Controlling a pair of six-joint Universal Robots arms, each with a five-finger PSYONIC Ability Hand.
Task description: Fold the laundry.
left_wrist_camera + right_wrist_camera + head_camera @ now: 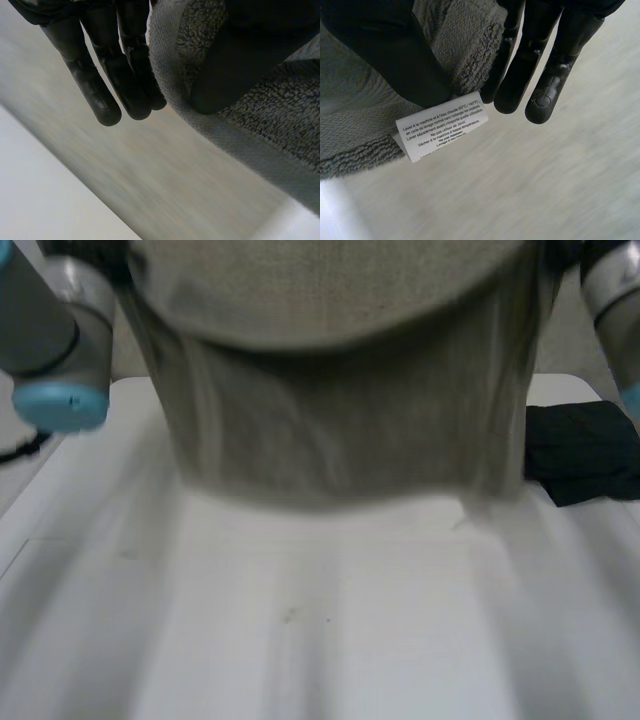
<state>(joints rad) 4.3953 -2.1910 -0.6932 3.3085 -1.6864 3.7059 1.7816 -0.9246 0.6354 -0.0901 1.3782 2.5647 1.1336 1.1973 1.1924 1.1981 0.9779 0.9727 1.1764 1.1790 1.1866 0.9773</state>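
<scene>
A grey-beige terry towel (340, 410) hangs lifted in front of me, its lower hem just above the white table (320, 630). In the left wrist view my left hand (107, 70) pinches the towel's rolled edge (280, 130) between straight fingers and the thumb (235, 60). In the right wrist view my right hand (540, 60) grips another part of the towel's edge (465, 45), the thumb (395, 55) pressing it against the fingers. A white care label (442, 125) sticks out just below that thumb. Both arms (60, 340) (615, 290) are raised at the towel's sides.
A dark, crumpled cloth (585, 450) lies on the table at the right, beside the hanging towel. The table's left edge (30, 500) runs diagonally below my left arm.
</scene>
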